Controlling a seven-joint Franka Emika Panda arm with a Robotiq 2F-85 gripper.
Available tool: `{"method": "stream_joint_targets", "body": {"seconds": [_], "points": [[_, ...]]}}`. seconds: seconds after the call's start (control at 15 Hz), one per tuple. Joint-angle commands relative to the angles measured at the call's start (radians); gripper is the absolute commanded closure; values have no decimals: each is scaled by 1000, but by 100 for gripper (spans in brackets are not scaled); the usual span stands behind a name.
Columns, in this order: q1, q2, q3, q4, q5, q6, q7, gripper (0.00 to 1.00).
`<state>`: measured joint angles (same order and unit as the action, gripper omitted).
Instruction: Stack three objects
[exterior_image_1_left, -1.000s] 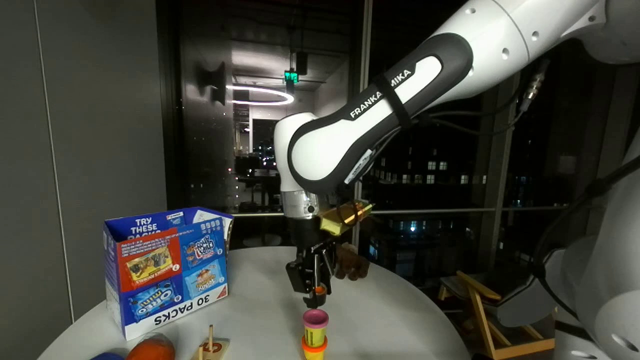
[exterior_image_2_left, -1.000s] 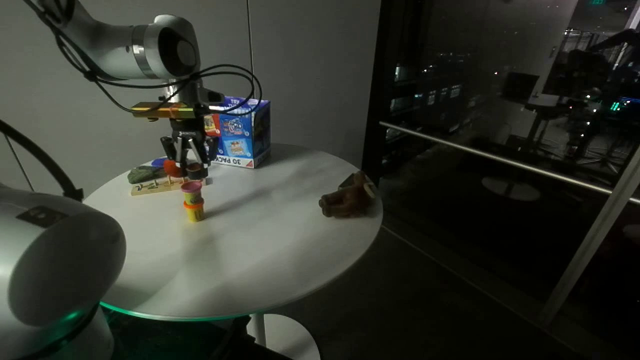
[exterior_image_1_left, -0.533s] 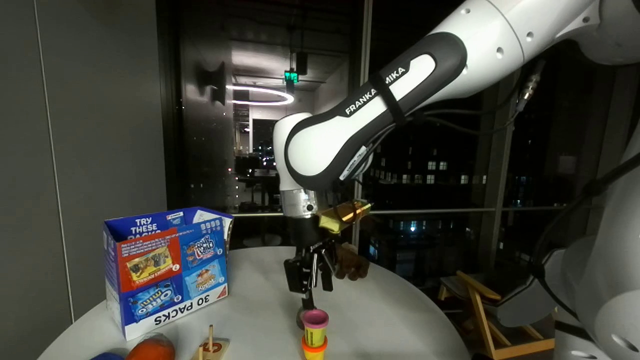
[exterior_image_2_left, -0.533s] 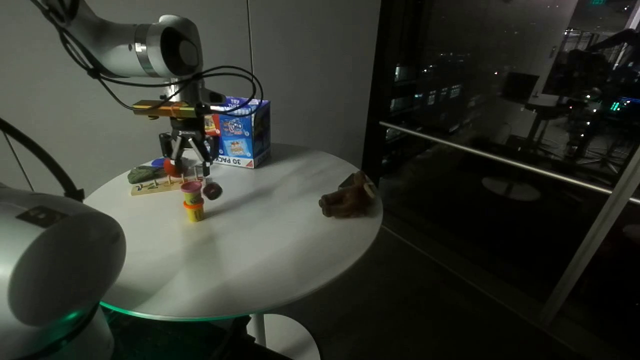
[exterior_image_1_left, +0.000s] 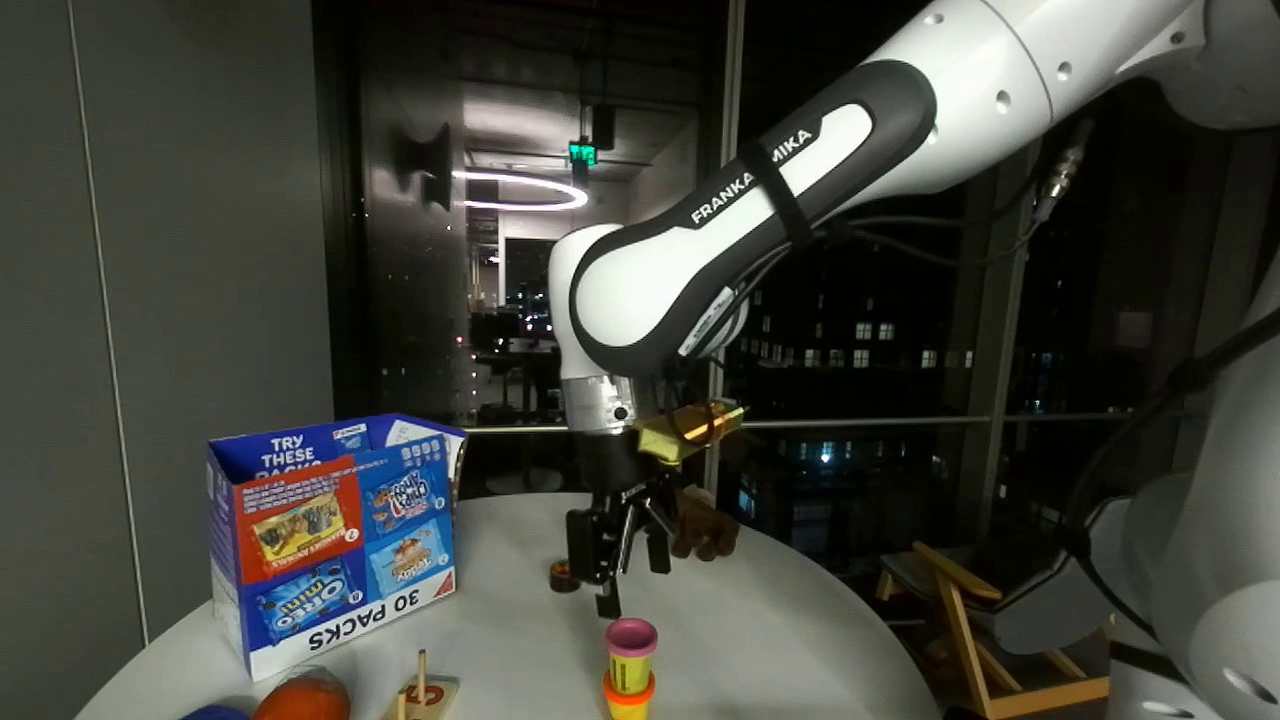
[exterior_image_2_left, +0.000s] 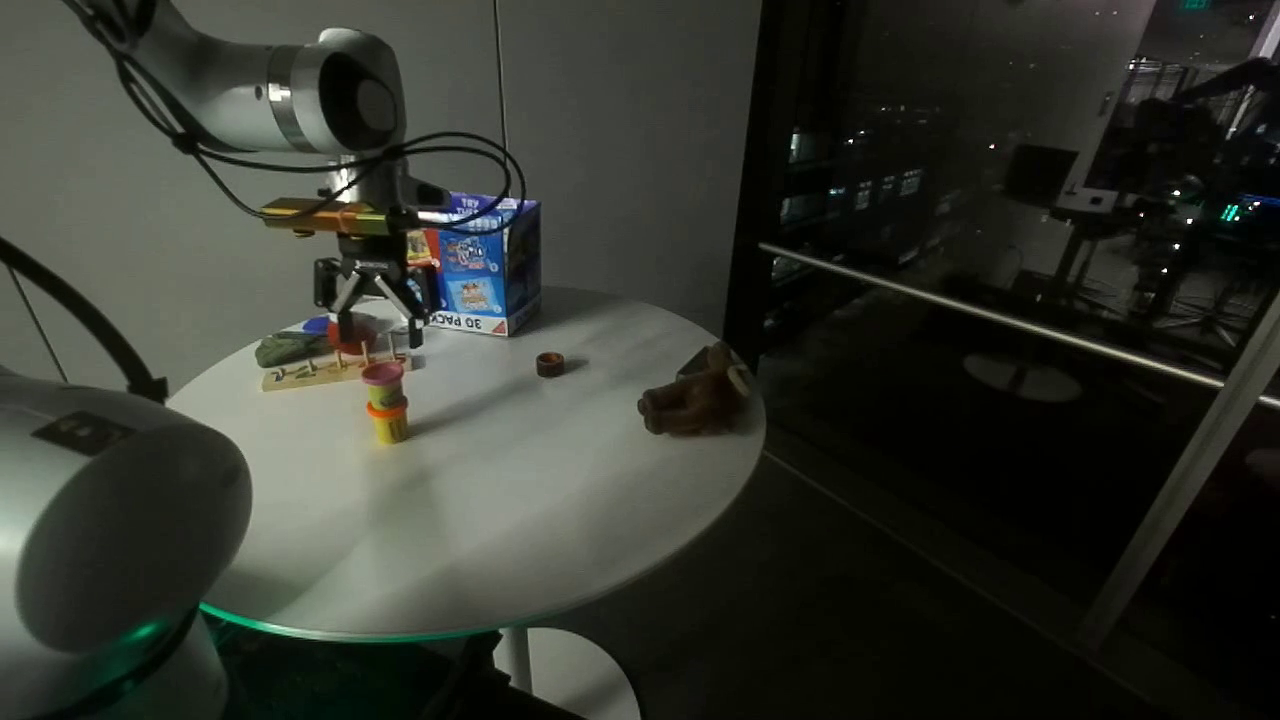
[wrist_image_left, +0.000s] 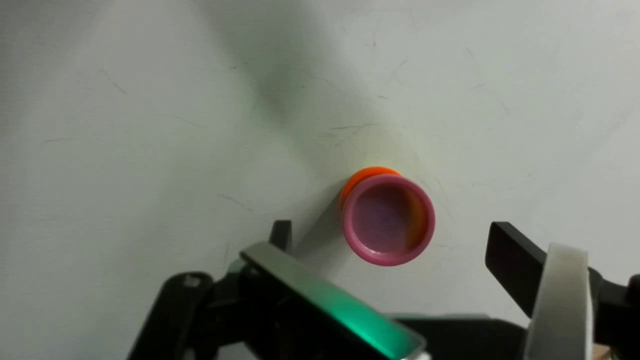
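We see the end effector (exterior_image_2_left: 381, 332) with jaws spread wide, nothing gripped, near but clear of the pink-topped tub (exterior_image_2_left: 384, 386). That sits on the orange-topped tub (exterior_image_2_left: 390, 425), possibly off-centre, so we think a low sideways bump could topple both. The brown cup (exterior_image_2_left: 550, 365) is on the worktop (exterior_image_2_left: 520, 480), well apart; we reckon a sloppy pinch could send it rolling.

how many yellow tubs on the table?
2: the pink-topped round yellow plastic tub is stacked on the orange-rimmed round yellow tub, which stands on the white round table. More could hide inside or behind the blue cardboard carton.
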<state>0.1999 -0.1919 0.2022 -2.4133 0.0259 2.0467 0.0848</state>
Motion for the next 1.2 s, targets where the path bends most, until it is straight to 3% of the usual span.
{"method": "stream_joint_targets", "body": {"seconds": [0.0,0.27,0.33,1.13], "points": [[5,-39,9,-38,14,3,34,0],[11,-15,-2,-41,44,-101,-44,0],[4,-4,7,-37,10,-60,-2,0],[5,-4,5,-46,27,-84,-26,0]]}}
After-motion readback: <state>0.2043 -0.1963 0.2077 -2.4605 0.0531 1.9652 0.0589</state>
